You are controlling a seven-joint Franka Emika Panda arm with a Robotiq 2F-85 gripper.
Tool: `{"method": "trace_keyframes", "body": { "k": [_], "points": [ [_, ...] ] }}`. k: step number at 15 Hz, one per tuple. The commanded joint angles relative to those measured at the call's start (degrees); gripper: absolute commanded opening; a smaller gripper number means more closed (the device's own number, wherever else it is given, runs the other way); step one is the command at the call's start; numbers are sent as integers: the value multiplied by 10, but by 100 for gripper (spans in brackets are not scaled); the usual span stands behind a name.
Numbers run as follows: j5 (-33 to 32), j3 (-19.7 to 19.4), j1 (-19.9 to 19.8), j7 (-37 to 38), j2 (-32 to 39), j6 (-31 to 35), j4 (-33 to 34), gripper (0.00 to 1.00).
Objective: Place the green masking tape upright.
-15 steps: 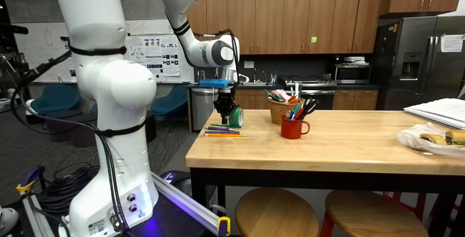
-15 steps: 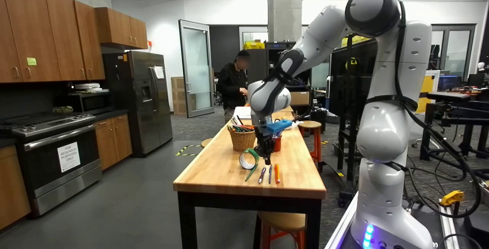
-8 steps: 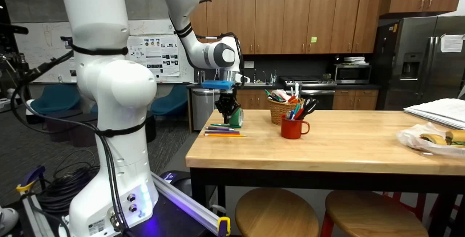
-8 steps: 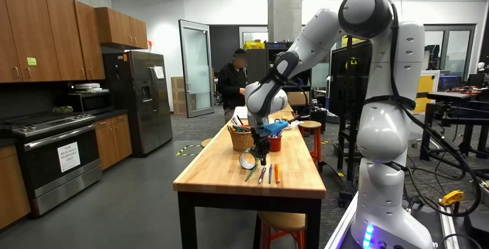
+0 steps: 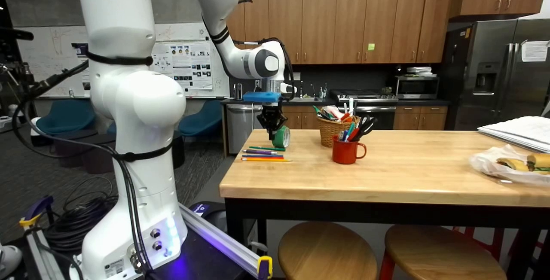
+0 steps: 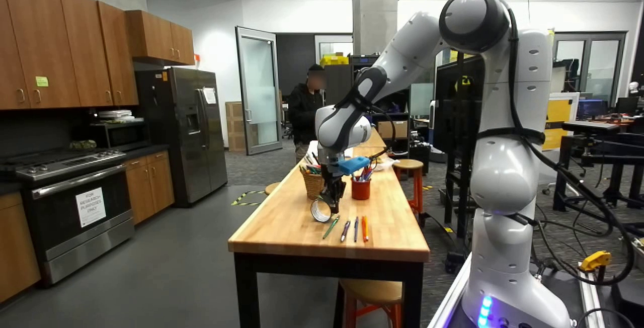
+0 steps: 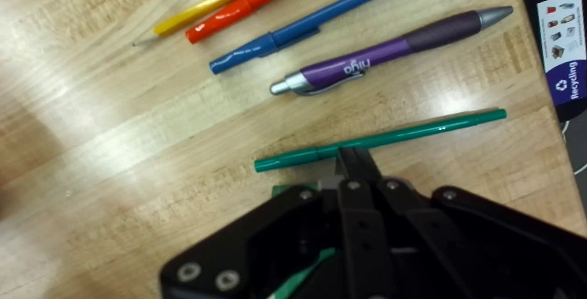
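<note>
The green masking tape (image 5: 281, 137) stands on its round edge on the table, leaning slightly. In an exterior view its hollow centre and pale inner wall (image 6: 322, 219) face the camera. My gripper (image 5: 271, 137) points down right beside the tape, on the side away from the baskets; it also shows in an exterior view (image 6: 335, 210). In the wrist view the gripper's fingertips (image 7: 354, 151) are together with nothing seen between them. Most of the tape is hidden behind the gripper there; only green strips (image 7: 293, 282) show. Whether the fingers touch the tape is unclear.
A green pen (image 7: 394, 136), a purple pen (image 7: 362, 63), a blue pen (image 7: 316, 20), a red marker (image 7: 257, 1) and a yellow pencil (image 7: 215, 2) lie close by. A wicker basket (image 5: 327, 133) and a red mug (image 5: 343, 153) stand beyond. The table edge (image 7: 543, 106) is near.
My gripper has moved toward the tape's side, away from the pens, and risen a little. The tape has shifted the same way, clear of the green pen's end.
</note>
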Motion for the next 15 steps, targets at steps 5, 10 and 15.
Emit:
{"method": "trace_keyframes", "body": {
  "k": [5, 10, 15],
  "points": [
    [2, 11, 8, -26, 21, 16, 30, 0],
    [-1, 18, 15, -37, 32, 21, 47, 0],
    [0, 24, 19, -48, 44, 27, 62, 0]
  ]
}}
